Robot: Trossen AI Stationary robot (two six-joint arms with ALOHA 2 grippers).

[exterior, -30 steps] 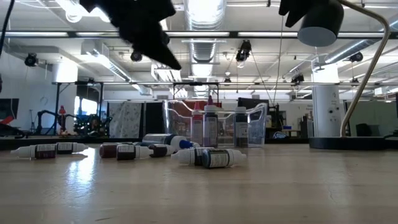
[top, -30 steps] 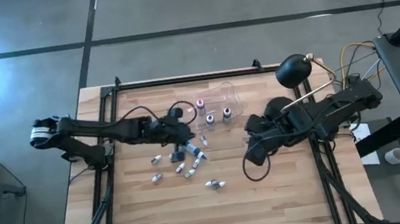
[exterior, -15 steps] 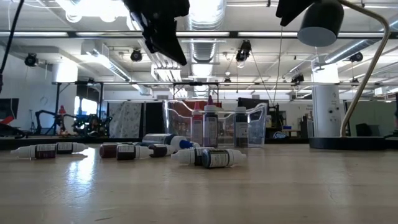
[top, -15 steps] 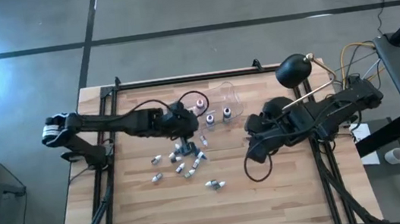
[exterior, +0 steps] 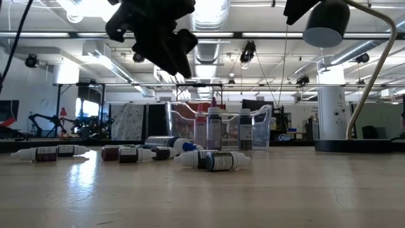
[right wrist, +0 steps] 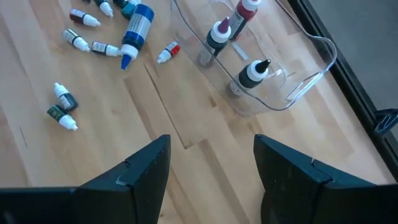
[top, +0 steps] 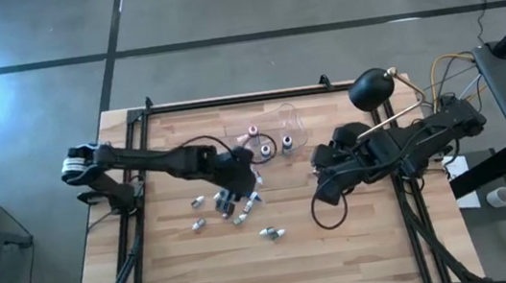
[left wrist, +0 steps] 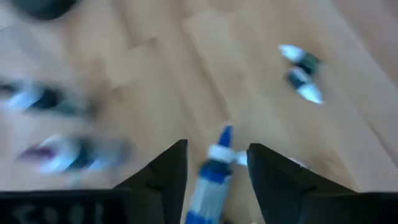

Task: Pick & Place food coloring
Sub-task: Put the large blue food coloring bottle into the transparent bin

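Observation:
Several tiny food coloring bottles [top: 233, 212] lie on their sides on the wooden table, also seen in the low view [exterior: 212, 160]. Three more [right wrist: 217, 31] stand upright in a clear tub [top: 281, 119]. My left gripper [top: 238, 174] hovers well above the loose bottles [exterior: 180, 60]. In its wrist view its fingers stand apart [left wrist: 214, 152] over a blue-capped bottle [left wrist: 211, 174] that lies on the table [right wrist: 138, 23]. My right gripper [top: 320, 180] hangs open [right wrist: 211, 149] to the right of the tub, with nothing between its fingers.
A black desk lamp [top: 372, 88] stands at the far right, its head high [exterior: 326, 22] and its base [exterior: 357, 145] on the table. A black cable loop [top: 325, 212] hangs near my right gripper. Bare wood [top: 279, 274] stretches to the near edge.
My left gripper has left the tub's side and gone toward the table's near edge, over the loose bottles, rolling and tipping as it went. In the low view its fingers, together before, now stand apart. The bottles have not moved.

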